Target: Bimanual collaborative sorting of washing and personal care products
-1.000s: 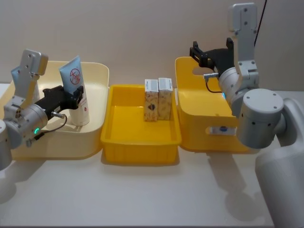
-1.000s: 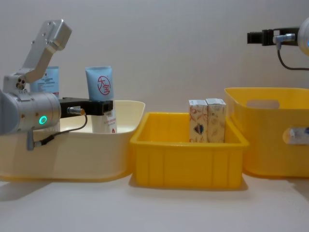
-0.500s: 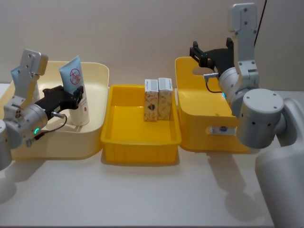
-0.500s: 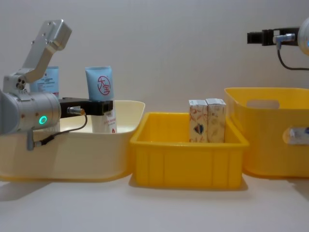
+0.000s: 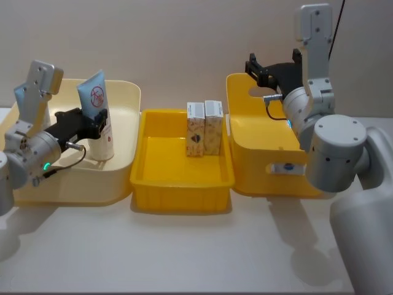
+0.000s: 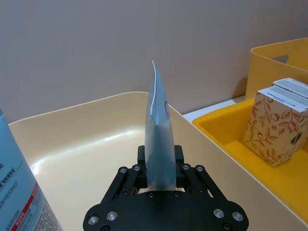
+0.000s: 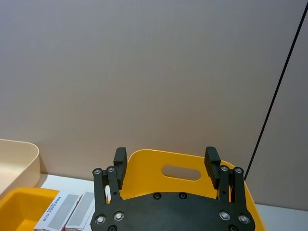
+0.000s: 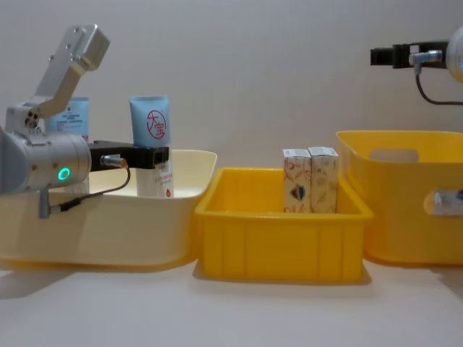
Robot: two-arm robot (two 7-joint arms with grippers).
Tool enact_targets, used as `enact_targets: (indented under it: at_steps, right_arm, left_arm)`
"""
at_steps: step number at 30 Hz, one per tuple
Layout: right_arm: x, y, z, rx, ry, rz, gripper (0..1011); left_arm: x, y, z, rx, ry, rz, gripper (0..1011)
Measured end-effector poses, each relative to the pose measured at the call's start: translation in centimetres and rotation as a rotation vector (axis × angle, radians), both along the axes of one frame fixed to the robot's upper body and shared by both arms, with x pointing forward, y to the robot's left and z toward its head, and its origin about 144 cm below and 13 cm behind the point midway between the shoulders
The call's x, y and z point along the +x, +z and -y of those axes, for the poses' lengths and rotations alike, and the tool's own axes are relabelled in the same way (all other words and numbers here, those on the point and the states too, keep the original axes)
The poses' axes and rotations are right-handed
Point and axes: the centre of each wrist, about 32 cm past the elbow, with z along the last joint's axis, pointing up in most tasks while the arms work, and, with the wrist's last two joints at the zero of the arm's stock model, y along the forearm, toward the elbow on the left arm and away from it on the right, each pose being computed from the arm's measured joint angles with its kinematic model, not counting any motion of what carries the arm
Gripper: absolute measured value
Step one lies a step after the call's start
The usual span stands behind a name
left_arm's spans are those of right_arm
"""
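Lifted slightly since a moment ago, from the head: left hand (image 5: 98, 125) clamped on pale blue tube (image 5: 96, 98), upright within cream bin (image 5: 116, 172); two white cartons (image 5: 204, 128) standing in middle yellow bin (image 5: 181, 190) on worktop (image 5: 184, 252). From left wrist: tube pinched between fingers (image 6: 179, 156). From right wrist: right hand (image 7: 165, 155) spread wide, empty, above right yellow bin (image 7: 144, 173). From chest: plain wall (image 8: 253, 72) behind.

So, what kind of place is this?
Probably a robot test bench: a table against a blank wall, the left end effector gripping a blue tube in the cream bin, the right end effector open above the right-hand yellow bin.
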Motion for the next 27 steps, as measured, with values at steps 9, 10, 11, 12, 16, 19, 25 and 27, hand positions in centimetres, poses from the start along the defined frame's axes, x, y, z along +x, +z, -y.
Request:
enact_targets:
  at_steps: [9, 10, 11, 12, 16, 19, 25, 27]
  right_arm:
    - [0.0, 0.0, 0.0, 0.0, 0.0, 0.0, 1001]
    - [0.0, 0.0, 0.0, 0.0, 0.0, 0.0, 1001]
    - [0.0, 0.0, 0.0, 0.0, 0.0, 0.0, 1001]
    - [0.0, 0.0, 0.0, 0.0, 0.0, 0.0, 1001]
    - [0.0, 0.0, 0.0, 0.0, 0.0, 0.0, 1001]
    - [0.0, 0.0, 0.0, 0.0, 0.0, 0.0, 1001]
    - [0.0, 0.0, 0.0, 0.0, 0.0, 0.0, 1001]
    - [0.0, 0.0, 0.0, 0.0, 0.0, 0.0, 1001]
  left_arm:
    - [0.5, 1.1, -0.1, 0.027, -0.012, 0.02, 292]
    - [0.5, 1.2, -0.1, 0.027, -0.014, 0.02, 292]
    - [0.5, 1.2, -0.1, 0.027, -0.016, 0.021, 292]
    - [0.6, 1.3, -0.2, 0.027, -0.02, 0.023, 292]
    - [0.8, 1.7, -0.2, 0.023, -0.032, 0.033, 292]
    - [0.9, 2.0, -0.3, 0.017, -0.04, 0.04, 292]
    - [1.2, 2.8, -0.2, -0.002, -0.064, 0.054, 294]
    - [1.3, 3.1, -0.1, -0.011, -0.072, 0.059, 292]
